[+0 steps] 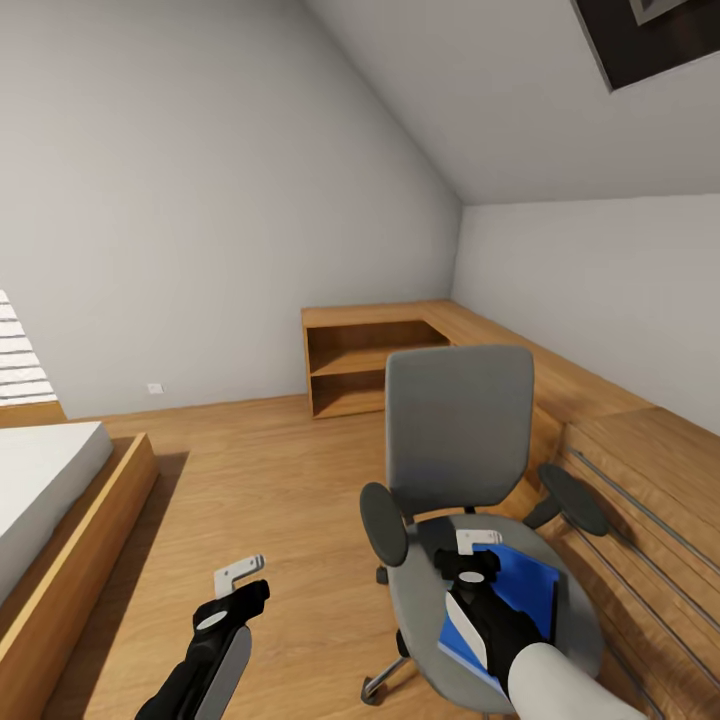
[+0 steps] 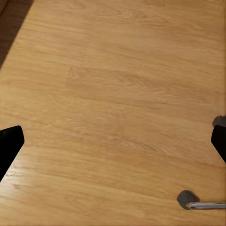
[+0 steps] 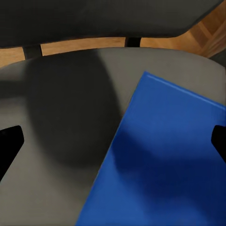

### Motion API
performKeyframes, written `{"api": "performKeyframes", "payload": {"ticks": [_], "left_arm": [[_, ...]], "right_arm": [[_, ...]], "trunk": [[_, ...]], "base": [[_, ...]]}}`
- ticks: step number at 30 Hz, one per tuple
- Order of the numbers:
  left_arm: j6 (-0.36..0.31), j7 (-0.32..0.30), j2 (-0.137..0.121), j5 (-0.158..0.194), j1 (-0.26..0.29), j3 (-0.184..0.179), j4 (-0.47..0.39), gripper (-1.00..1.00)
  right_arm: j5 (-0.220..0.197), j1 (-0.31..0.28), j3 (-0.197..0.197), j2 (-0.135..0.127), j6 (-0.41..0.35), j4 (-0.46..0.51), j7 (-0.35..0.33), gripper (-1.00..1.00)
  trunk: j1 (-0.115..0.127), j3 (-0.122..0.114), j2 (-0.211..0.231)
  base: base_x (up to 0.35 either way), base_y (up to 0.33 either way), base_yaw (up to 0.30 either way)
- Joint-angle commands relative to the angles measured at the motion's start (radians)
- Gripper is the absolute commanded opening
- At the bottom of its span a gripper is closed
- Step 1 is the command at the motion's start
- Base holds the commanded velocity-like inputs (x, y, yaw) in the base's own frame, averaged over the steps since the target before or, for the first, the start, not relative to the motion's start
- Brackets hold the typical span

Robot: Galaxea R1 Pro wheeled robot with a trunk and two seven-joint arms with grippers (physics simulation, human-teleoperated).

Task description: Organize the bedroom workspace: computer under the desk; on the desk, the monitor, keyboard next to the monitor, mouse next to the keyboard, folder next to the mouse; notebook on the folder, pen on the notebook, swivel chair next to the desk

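Item: right gripper (image 1: 478, 548). Fingers apart, nothing between them. It hangs over the seat of the swivel chair (image 1: 460, 430), pointing down toward the seat near the backrest.

Item: folder (image 1: 525, 590). Blue and flat, it lies on the chair seat directly beneath and just beyond the right gripper. In the right wrist view the folder (image 3: 165, 160) spans from between the two fingertips out past one of them, while bare grey seat (image 3: 61, 141) lies under the other. The gripper looks close above it, but contact cannot be judged.

Item: left gripper (image 1: 240, 578). Fingers apart, empty, hanging over bare wooden floor (image 2: 117, 94) well away from the folder. A chair caster (image 2: 186, 198) sits near one fingertip.

Item: low wooden cabinet (image 1: 365, 365). It stands beyond the chair, far from both grippers.

Risks, as judged:
- The folder lies flat, leaving no edge for a finger to get under; closing from above may only push it across the seat.
- A push toward the seat's edge could send it to the floor.
- The chair rolls and swivels; downward or sideways pressure may turn it away.
- The armrests flank the right arm and could be struck.
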State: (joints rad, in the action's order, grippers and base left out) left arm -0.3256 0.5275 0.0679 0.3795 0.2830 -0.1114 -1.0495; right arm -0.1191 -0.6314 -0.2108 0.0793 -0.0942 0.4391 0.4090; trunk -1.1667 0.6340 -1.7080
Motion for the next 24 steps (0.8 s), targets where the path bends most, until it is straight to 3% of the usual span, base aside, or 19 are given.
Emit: {"api": "performKeyframes", "payload": {"ticks": [1, 17, 24], "left_arm": [[-0.003, 0.008, 0.000, 0.007, 0.000, -0.002, -0.002, 1.00], [-0.003, 0.008, 0.000, 0.008, -0.001, -0.002, 0.000, 1.00], [-0.001, 0.001, -0.002, 0.009, -0.001, -0.002, 0.071, 1.00]], "right_arm": [[-0.010, -0.001, -0.009, -0.001, -0.006, 0.002, 0.008, 1.00], [-0.010, -0.001, -0.010, 0.000, -0.008, 0.005, 0.011, 1.00], [-0.010, -0.001, -0.010, -0.001, -0.007, 0.006, 0.011, 1.00]], "trunk": [[-0.004, 0.004, -0.008], [-0.065, 0.054, -0.120], [-0.065, 0.054, -0.120]], "base": [[0.000, 0.000, 0.000], [0.000, 0.000, 0.000], [0.031, -0.001, 0.000]]}}
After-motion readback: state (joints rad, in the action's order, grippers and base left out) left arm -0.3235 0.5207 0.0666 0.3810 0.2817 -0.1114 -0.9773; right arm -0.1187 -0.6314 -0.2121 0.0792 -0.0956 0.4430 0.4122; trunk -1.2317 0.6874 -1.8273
